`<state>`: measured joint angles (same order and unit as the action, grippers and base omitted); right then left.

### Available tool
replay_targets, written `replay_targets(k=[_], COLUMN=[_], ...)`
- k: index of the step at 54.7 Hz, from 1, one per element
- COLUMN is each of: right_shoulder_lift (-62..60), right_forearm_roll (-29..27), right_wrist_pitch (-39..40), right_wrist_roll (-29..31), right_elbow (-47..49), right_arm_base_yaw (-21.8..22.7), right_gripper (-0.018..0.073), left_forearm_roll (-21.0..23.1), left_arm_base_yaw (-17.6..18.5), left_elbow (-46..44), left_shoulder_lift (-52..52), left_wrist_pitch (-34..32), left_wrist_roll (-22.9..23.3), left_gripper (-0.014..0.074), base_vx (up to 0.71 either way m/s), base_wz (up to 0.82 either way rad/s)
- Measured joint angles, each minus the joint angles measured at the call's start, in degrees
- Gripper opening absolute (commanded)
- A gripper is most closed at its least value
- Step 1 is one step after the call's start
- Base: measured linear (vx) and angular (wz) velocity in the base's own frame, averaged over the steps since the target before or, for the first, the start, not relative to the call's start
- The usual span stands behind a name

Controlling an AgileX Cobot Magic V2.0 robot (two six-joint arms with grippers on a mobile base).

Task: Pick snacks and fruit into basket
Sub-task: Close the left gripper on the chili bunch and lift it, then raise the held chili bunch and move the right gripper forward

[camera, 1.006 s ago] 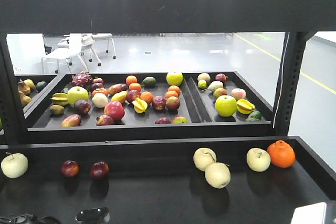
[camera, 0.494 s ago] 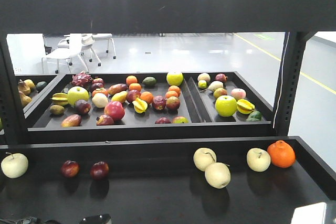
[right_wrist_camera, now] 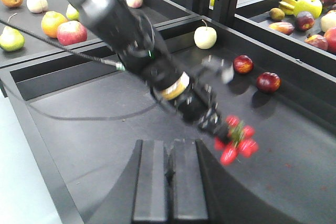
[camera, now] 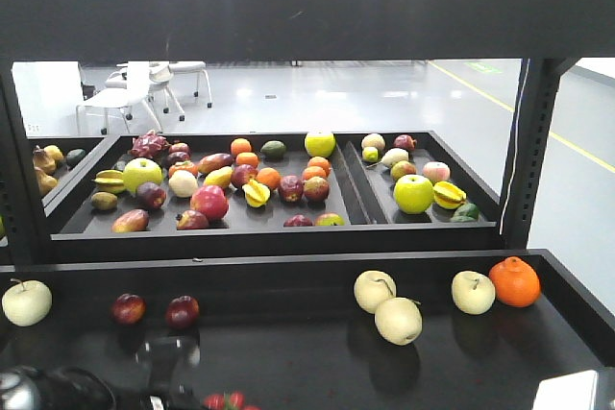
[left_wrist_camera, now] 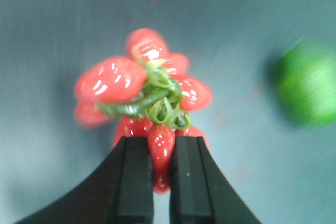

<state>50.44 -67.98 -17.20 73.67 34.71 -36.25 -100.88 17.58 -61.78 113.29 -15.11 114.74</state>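
My left gripper (left_wrist_camera: pixel 161 142) is shut on one berry of a bunch of small glossy red fruits with green stems (left_wrist_camera: pixel 149 85), held above a dark grey surface. A blurred round green fruit (left_wrist_camera: pixel 307 85) lies to its right. In the right wrist view the left arm (right_wrist_camera: pixel 136 40) reaches across the black shelf, the red bunch (right_wrist_camera: pixel 236 140) at its tip. My right gripper (right_wrist_camera: pixel 169 148) is shut with nothing in it, well away from that bunch. The front view shows the red bunch (camera: pixel 228 400) at the bottom edge. The snacks and the basket are out of view.
On the black lower shelf (camera: pixel 288 333) lie a pale apple (camera: pixel 26 302), two red fruits (camera: pixel 128 308), pale pears (camera: pixel 397 320) and an orange (camera: pixel 514 281). Behind it, trays (camera: pixel 356 194) hold many mixed fruits. A black upright (camera: pixel 524 151) stands at right.
The left arm has risen into the bottom left of the front view, blurred with motion, and the red bunch now shows at the bottom edge. The fruits on the shelves have not moved.
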Motion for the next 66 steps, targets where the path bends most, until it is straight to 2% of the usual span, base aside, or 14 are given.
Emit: replay_targets(k=[23, 47, 66], right_shoulder_lift=[0.0, 0.0, 0.0], right_forearm_roll=[0.0, 0.0, 0.0], right_wrist_pitch=[0.0, 0.0, 0.0], right_wrist_roll=[0.0, 0.0, 0.0], right_elbow=[0.0, 0.0, 0.0], right_arm_base_yaw=[0.0, 0.0, 0.0], right_gripper=[-0.0008, -0.0008, -0.0008], left_forearm_roll=[-0.1, -0.2, -0.2], left_arm_base_yaw=[0.0, 0.0, 0.0], left_elbow=[2.0, 15.8, 26.3], left_shoulder_lift=[-16.5, -42.8, -60.2], left_wrist_pitch=[-0.1, 0.0, 2.0], left_wrist_roll=[-1.6, -1.8, -4.7], left_gripper=[-0.0003, 0.0, 0.0001], base_vx=[0.0, 0.0, 0.0], base_wz=[0.0, 0.0, 0.0])
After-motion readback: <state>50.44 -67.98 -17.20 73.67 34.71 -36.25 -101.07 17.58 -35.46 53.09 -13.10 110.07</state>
